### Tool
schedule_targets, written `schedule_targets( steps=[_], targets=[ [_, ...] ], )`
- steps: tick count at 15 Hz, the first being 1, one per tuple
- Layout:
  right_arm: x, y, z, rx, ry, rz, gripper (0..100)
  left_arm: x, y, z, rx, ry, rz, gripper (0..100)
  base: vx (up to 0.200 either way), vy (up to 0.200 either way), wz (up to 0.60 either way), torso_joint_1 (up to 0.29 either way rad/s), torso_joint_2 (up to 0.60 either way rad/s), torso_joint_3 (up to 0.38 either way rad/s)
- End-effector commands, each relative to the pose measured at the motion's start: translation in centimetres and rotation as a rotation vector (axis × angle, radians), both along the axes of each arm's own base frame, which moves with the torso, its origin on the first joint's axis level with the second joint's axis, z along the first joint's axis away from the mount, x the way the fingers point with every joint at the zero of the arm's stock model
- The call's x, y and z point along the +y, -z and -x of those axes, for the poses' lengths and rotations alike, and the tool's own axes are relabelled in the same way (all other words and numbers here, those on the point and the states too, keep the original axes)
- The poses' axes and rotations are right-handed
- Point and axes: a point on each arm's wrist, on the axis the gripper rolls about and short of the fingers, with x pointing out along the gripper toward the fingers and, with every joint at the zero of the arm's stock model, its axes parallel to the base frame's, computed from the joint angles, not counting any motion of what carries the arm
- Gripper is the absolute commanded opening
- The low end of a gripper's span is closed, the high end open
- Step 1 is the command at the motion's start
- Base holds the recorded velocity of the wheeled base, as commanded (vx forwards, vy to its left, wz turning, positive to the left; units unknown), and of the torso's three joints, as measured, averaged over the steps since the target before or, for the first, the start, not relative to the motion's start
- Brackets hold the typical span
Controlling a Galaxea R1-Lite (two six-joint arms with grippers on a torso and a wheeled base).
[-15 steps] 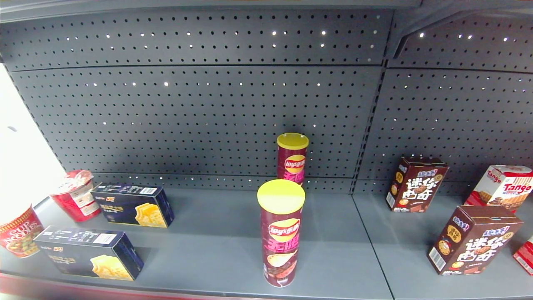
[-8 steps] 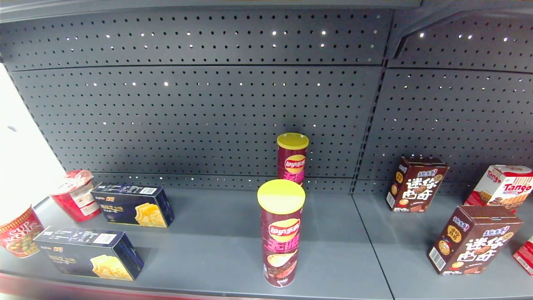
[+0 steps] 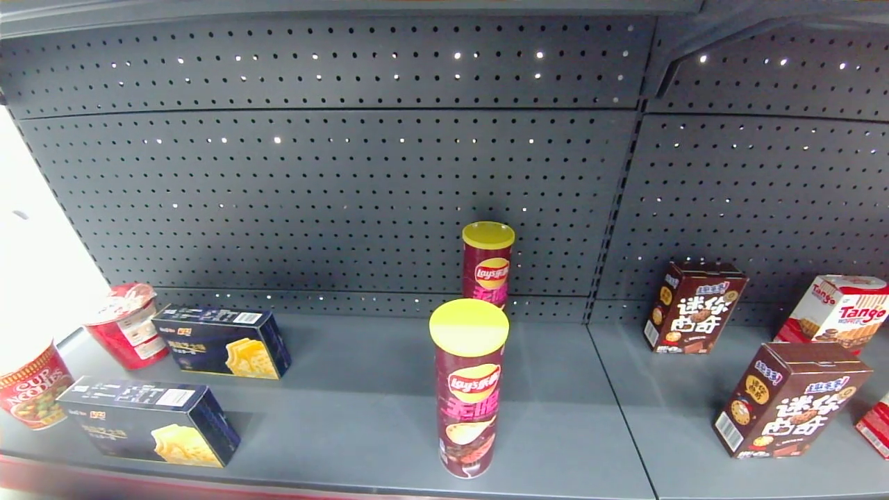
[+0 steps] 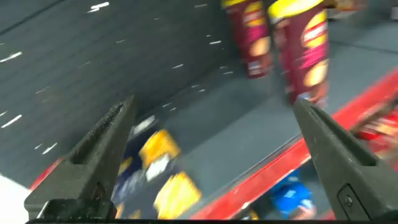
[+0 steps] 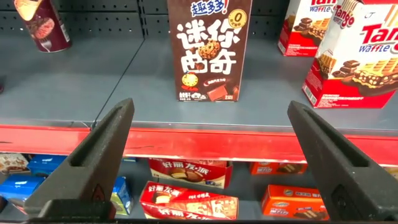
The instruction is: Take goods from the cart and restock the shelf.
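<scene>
A: Left gripper (image 4: pixel 212 106), right gripper (image 5: pixel 210 106)?
B: Both spread wide, pinching nothing, out before the shelf (image 3: pixel 361 410).
A: On there?
B: At right, near cookie box (image 3: pixel 792 399), upright; far cookie box (image 3: pixel 694 305) behind. Mid-shelf, front chip can (image 3: pixel 469 403) standing, rear chip can (image 3: pixel 488 271) behind, near the back panel (image 3: pixel 312 194). At left, blue boxes (image 3: pixel 149 420) lying flat.
</scene>
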Motion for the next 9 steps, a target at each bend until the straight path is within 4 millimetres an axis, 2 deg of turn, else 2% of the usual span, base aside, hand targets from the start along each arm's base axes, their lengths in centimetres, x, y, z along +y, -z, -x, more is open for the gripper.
schedule_targets(
  steps=[1, 4, 5, 6, 7, 8, 9],
  targets=[
    [0.0, 0.0, 0.0, 0.003, -0.001, 0.0, 100, -3.0, -1.2, -9.9, 0.307, 0.135, 0.022, 100, 0.0, 0.0, 0.0, 0.0, 0.0, 0.0],
    [0.0, 0.0, 0.0, 0.003, -0.001, 0.0, 100, -4.9, 1.9, -14.5, 0.482, 0.137, 0.099, 100, 0.0, 0.0, 0.0, 0.0, 0.0, 0.0],
    [0.0, 0.0, 0.0, 0.003, -0.001, 0.0, 100, -5.3, 2.4, -15.1, 0.518, 0.136, 0.096, 100, 0.0, 0.0, 0.0, 0.0, 0.0, 0.0],
    [0.0, 0.0, 0.0, 0.003, -0.001, 0.0, 100, -6.2, 4.0, -16.8, 0.594, 0.105, 0.064, 100, 0.0, 0.0, 0.0, 0.0, 0.0, 0.0],
    [0.0, 0.0, 0.0, 0.003, -0.001, 0.0, 100, -6.3, 4.2, -17.0, 0.6, 0.101, 0.06, 100, 0.0, 0.0, 0.0, 0.0, 0.0, 0.0],
    [0.0, 0.0, 0.0, 0.003, -0.001, 0.0, 100, -7.1, 6.1, -18.7, 0.66, 0.053, 0.025, 100, 0.0, 0.0, 0.0, 0.0, 0.0, 0.0],
    [0.0, 0.0, 0.0, 0.003, -0.001, 0.0, 100, -7.5, 6.6, -19.2, 0.677, 0.039, 0.01, 100, 0.0, 0.0, 0.0, 0.0, 0.0, 0.0]
  ],
)
